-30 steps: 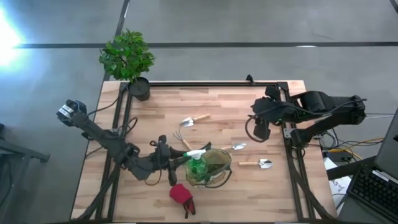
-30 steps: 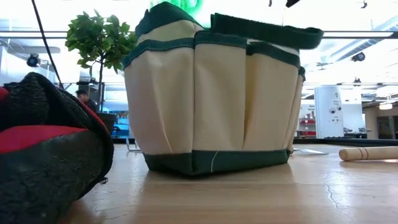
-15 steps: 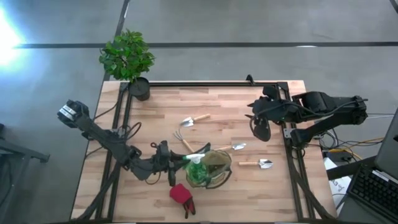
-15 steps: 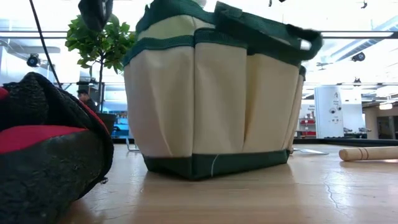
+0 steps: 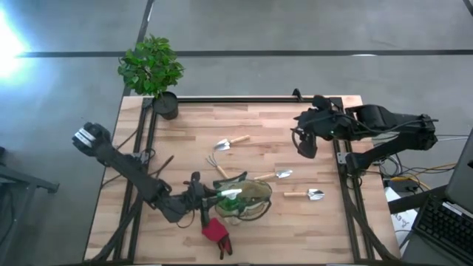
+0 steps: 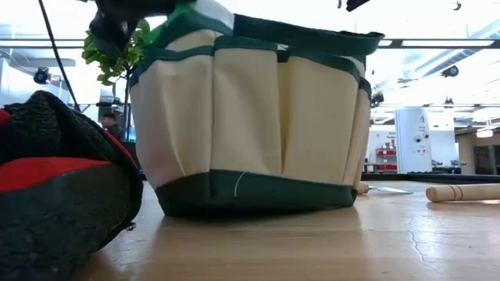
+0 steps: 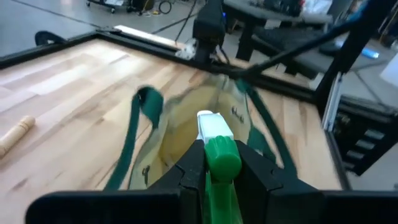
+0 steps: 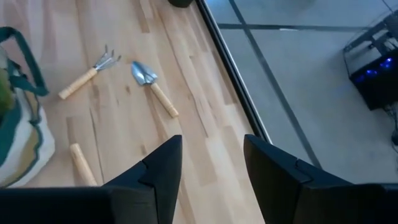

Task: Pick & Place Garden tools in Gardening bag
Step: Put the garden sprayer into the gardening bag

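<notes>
The left gripper point(image 7: 214, 168) sits low over the near-left part of the table, its fingers clenched on the neck of the green spray bottle point(image 7: 217, 152), whose white top pokes over the open mouth of the gardening bag point(image 5: 247, 199). In the low view the bag point(image 6: 250, 125) leans a little, its wall pressed from above on the gripper's side. The bottle is at the bag but not let go, so this first placement looks only half done.

Just in front of the bag, at the table's near edge, lies the red glove point(image 5: 215, 231), untouched. Behind the bag, the small rake point(image 5: 217, 165) lies with its handle end close to the rim, and a wooden-handled trowel point(image 5: 230, 142) rests farther back. To the right of the bag are two more trowels, one point(image 5: 275, 176) beside the rim and one point(image 5: 305, 194) nearer the right rail. I cannot make out pruning shears anywhere; they may be hidden by the arm or the bag.

The right gripper point(image 8: 208, 162) waits above the far-right part of the table, fingers spread and holding nothing.

By this showing, five tools remain outside the bag.
</notes>
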Robot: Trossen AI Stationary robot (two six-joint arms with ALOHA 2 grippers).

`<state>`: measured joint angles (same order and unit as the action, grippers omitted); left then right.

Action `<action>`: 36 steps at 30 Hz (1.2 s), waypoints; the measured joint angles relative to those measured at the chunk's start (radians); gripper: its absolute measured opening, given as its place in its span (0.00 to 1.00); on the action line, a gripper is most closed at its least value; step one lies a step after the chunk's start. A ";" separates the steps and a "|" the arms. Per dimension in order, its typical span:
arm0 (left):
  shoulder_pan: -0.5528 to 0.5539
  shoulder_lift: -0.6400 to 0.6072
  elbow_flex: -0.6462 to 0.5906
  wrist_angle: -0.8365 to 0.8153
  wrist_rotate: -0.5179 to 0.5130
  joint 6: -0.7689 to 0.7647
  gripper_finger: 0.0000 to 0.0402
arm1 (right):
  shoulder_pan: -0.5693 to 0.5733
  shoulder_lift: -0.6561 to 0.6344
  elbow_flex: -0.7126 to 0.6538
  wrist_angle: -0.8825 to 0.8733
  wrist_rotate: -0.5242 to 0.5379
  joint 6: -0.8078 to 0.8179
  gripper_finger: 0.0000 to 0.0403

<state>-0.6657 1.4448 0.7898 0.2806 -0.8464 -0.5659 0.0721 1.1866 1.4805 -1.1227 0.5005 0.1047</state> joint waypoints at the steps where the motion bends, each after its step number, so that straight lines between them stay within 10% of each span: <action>1: -0.003 0.011 0.000 0.000 -0.001 -0.004 0.14 | -0.006 0.000 -0.002 0.000 0.000 -0.002 0.42; 16: -0.044 0.021 0.000 0.000 0.040 -0.014 0.16 | -0.054 0.000 -0.011 0.001 -0.002 -0.004 0.38; 36: -0.043 -0.090 0.054 -0.233 0.182 -0.055 0.63 | -0.052 0.000 -0.012 0.004 -0.002 -0.004 0.38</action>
<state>-0.7090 1.3552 0.8434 0.0474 -0.6641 -0.6210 0.0196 1.1870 1.4685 -1.1187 0.4988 0.1009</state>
